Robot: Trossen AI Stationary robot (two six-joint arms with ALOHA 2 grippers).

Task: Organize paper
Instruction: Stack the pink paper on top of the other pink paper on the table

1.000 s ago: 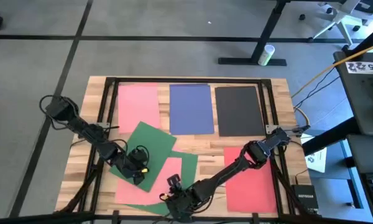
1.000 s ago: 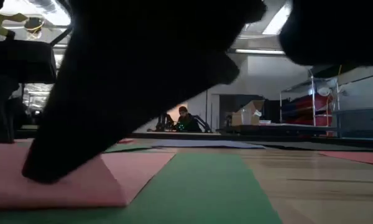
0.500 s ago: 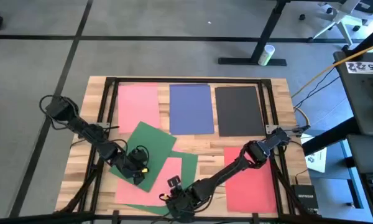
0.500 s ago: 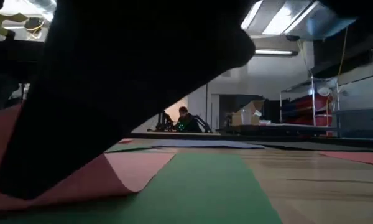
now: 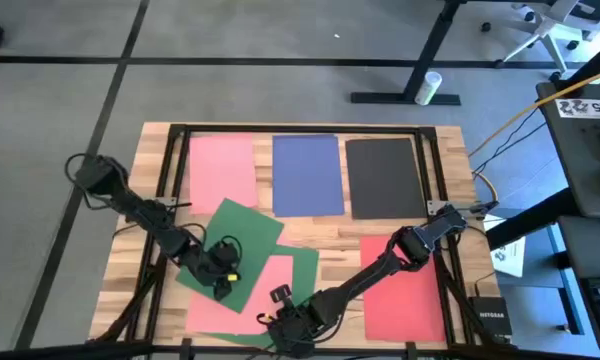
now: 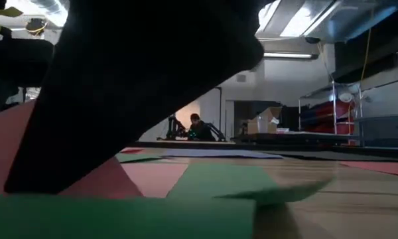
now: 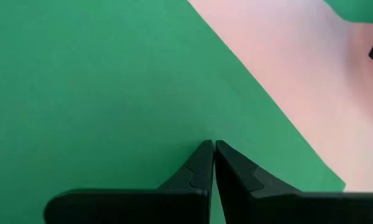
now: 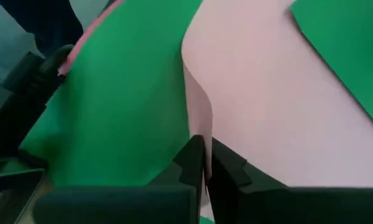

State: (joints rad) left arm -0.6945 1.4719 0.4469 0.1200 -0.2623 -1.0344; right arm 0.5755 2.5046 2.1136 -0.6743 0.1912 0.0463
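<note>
On the wooden slatted table (image 5: pixel 450 180), three flat construction-paper sheets lie side by side along the far edge: a pink sheet (image 5: pixel 223 170), a blue sheet (image 5: pixel 308 174) and a black sheet (image 5: pixel 385 178). A red sheet (image 5: pixel 405 290) lies flat on the near right part of the table, partly under the right arm.

The untidy group sits at the near left. A tilted green sheet (image 5: pixel 242 228) lies on top there, and the left gripper (image 5: pixel 223 285) presses down on its near corner. In the left wrist view the left gripper (image 7: pixel 214 149) has its two dark fingers closed together, tips touching, resting on the green sheet (image 7: pixel 99 81) without anything visible between them; pale pink paper shows just beyond the green edge.

A second pink sheet (image 5: pixel 260 295) lies partly beneath the tilted green one, with another green sheet (image 5: pixel 305 262) under it, peeking out at its right side and along the near edge of the table. The right gripper (image 5: pixel 280 310) is at the near edge of the table, at the near corner of this second pink sheet. In the right wrist view the right gripper (image 8: pixel 206 155) is clamped on the edge of the second pink sheet (image 8: pixel 267 106), which curls up from the green paper around it. In the low view the raised pink paper slopes up at the left behind a dark gripper body, with green paper in front.
</note>
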